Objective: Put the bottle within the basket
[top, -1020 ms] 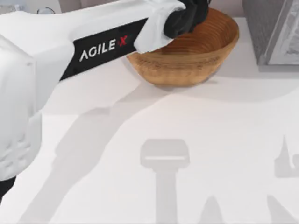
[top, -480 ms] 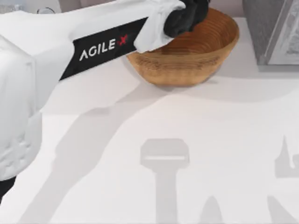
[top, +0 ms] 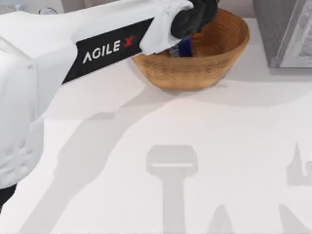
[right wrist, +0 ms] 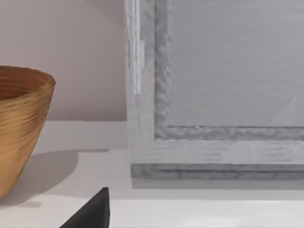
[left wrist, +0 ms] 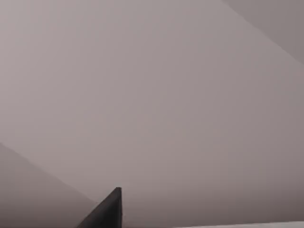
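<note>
White tabletop [top: 204, 146] fills most of the top view, crossed by soft grey shadows, with a pale wall behind it. Starting at the working end: the left gripper [top: 195, 17] is a black shape hanging over the near-left part of the basket's [top: 214, 58] opening, at the end of a long white arm marked AGILEX that reaches in from the left side of the table. Whether its fingers are spread or closed cannot be told, because the wrist and arm cover them. Just below the gripper, inside the basket against its left inner wall, sits the bottle [top: 184, 48]: a dark blue lower part and a sliver of clear plastic show, while its cap and label are covered by the arm. It is not clear whether the gripper has hold of the bottle or has let it go. As a judgement, the task looks nearly or fully done, since the bottle is within the rim; what may remain is a release, if one is needed, and lifting the arm away. Right of the basket stands a grey framed panel [top: 285, 34], cut off by the picture edge. The right wrist view shows the basket's outer wall [right wrist: 19, 128] beside that panel [right wrist: 213, 95], and one dark fingertip of the parked right gripper [right wrist: 92, 211], with too little of it showing to judge its opening.
</note>
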{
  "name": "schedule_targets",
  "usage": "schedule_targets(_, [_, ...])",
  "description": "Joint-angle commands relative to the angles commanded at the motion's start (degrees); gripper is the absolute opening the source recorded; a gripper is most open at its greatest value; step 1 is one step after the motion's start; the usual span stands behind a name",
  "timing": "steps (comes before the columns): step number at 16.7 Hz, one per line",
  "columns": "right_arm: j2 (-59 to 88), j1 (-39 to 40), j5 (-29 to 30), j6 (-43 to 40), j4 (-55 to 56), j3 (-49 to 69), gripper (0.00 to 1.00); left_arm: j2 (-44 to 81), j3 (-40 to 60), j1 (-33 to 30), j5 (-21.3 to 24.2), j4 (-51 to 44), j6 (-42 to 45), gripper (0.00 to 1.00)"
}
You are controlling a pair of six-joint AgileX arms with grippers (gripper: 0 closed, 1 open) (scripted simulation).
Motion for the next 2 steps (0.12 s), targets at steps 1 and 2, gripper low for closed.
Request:
schedule_targets(1, [0.0, 0.0, 0.0, 0.0, 0.0, 0.0, 1.0, 0.0, 0.0, 0.0, 0.0, 0.0, 0.0, 1.0])
schedule_targets(2, [0.0, 0.0, 0.0, 0.0, 0.0, 0.0, 1.0, 0.0, 0.0, 0.0, 0.0, 0.0, 0.0, 1.0])
